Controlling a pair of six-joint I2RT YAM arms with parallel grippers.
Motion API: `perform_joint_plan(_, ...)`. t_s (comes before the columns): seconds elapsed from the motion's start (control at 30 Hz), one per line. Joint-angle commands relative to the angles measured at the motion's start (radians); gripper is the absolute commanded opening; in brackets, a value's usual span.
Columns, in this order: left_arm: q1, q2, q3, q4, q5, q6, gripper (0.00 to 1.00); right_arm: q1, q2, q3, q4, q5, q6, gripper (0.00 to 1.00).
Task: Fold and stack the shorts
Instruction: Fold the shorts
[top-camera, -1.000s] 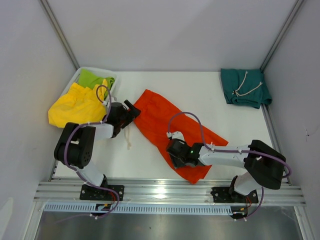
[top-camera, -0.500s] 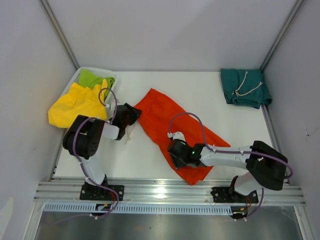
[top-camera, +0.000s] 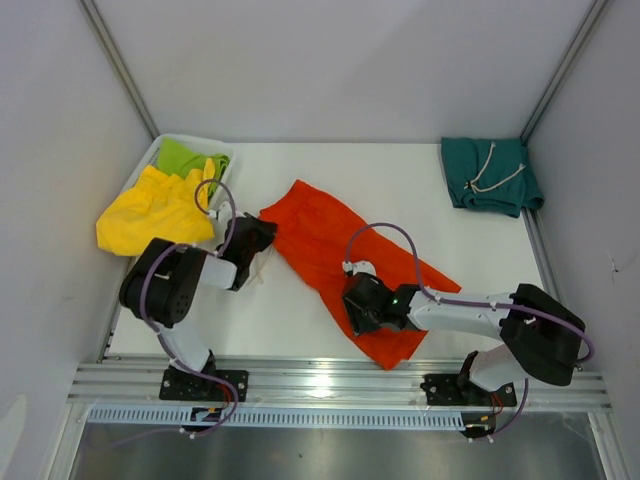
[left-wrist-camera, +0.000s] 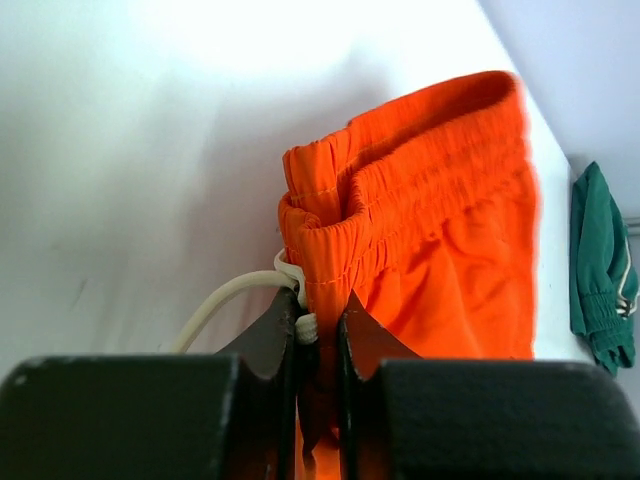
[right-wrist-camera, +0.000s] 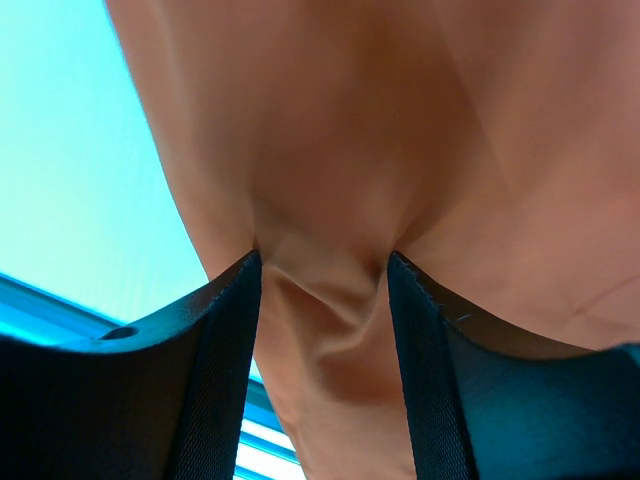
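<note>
Grippers both on orange shorts (top-camera: 330, 240), mid-table: left gripper (left-wrist-camera: 318, 320) clamped nearly shut on waistband corner, white drawstring (left-wrist-camera: 225, 298) caught in the jaws; right gripper (right-wrist-camera: 322, 280) wider, open over the cloth near the leg end. White bin (top-camera: 175, 138) far left holds lime-green shorts (top-camera: 185, 157), yellow shorts (top-camera: 155, 210) spilling over its rim. Teal shorts (top-camera: 490, 175) folded far right
</note>
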Motion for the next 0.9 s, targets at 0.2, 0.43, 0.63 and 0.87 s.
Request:
perform_joint_plan(0.2,-0.013,-0.363,-0.102,-0.032,-0.247,0.260,0.00,-0.075,-0.029,-0.025,-0.056,-0.132,-0.072,0.72)
perform_joint_plan(0.43,-0.103,-0.603,-0.201,-0.114,-0.378,0.380,0.00,-0.183,-0.104,0.074,-0.036,-0.320,-0.121,0.73)
perform_joint_plan(0.63,-0.117,-0.748,-0.285,-0.198,-0.437,0.369,0.00,-0.235,-0.100,0.108,-0.016,-0.358,-0.149,0.72)
perform_joint_plan(0.87,-0.171,-0.913,-0.392,-0.131,-0.409,0.433,0.00,-0.340,0.000,0.131,0.222,-0.537,0.024,0.47)
